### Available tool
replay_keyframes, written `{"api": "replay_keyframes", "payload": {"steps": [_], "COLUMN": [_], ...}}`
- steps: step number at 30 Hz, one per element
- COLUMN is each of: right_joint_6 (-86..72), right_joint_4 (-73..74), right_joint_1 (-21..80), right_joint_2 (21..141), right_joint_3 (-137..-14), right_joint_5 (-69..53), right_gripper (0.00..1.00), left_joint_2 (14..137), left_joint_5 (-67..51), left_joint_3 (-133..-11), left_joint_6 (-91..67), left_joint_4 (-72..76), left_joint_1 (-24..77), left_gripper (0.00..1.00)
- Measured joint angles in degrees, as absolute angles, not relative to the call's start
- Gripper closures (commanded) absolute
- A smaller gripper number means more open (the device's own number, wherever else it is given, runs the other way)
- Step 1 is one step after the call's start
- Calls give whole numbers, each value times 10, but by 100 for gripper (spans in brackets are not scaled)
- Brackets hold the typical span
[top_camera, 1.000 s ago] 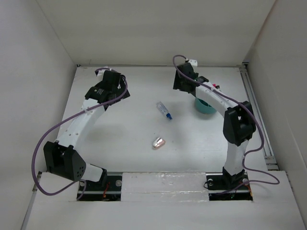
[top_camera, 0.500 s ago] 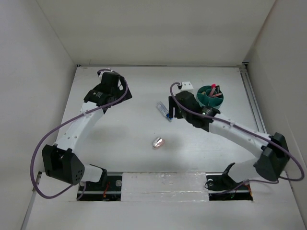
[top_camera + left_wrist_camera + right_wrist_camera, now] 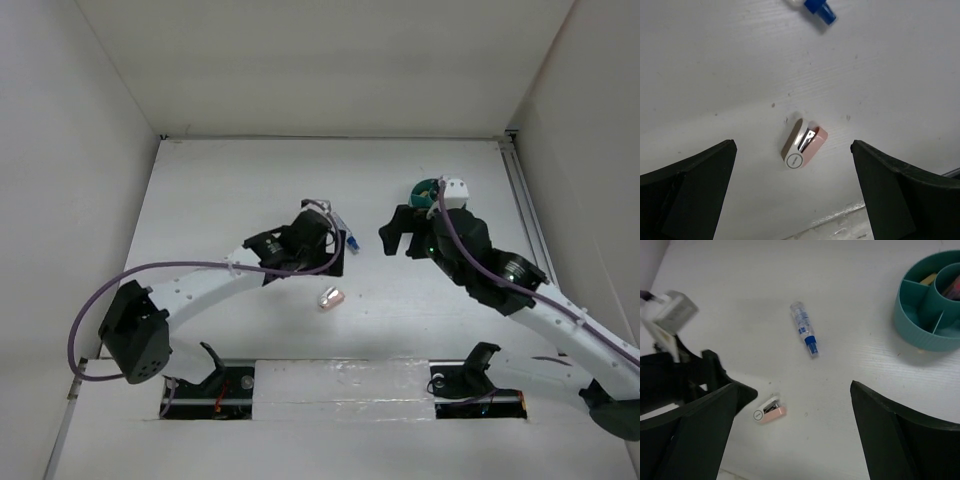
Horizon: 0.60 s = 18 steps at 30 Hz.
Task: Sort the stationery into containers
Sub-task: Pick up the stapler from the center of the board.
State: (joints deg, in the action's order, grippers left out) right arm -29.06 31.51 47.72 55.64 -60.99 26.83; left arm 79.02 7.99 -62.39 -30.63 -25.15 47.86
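The silver-pink oval piece lay on the white table, in the same spot as before. The left claw had come over from the far left corner and hung right above it, wide open and empty. The clear blue-capped tube lay just behind. The right claw had backed off the tube, open and empty, near the teal bowl.
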Motion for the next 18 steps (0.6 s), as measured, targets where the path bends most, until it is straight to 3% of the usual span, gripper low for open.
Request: {"api": "replay_keyframes", "payload": {"steps": [9,18], "right_joint_6": [-252,-235], "right_joint_4": [317,316], "right_joint_1": [477,477], "right_joint_2": [468,465], "right_joint_3": [-623,-620], "right_joint_5": [192,132], "right_gripper": [0,0], "left_joint_2": [789,790], "left_joint_5": [62,62], "left_joint_3": [-415,-376], "left_joint_6": [-318,-304], "left_joint_4": [-78,10], "left_joint_1": [510,520], "left_gripper": [0,0]}}
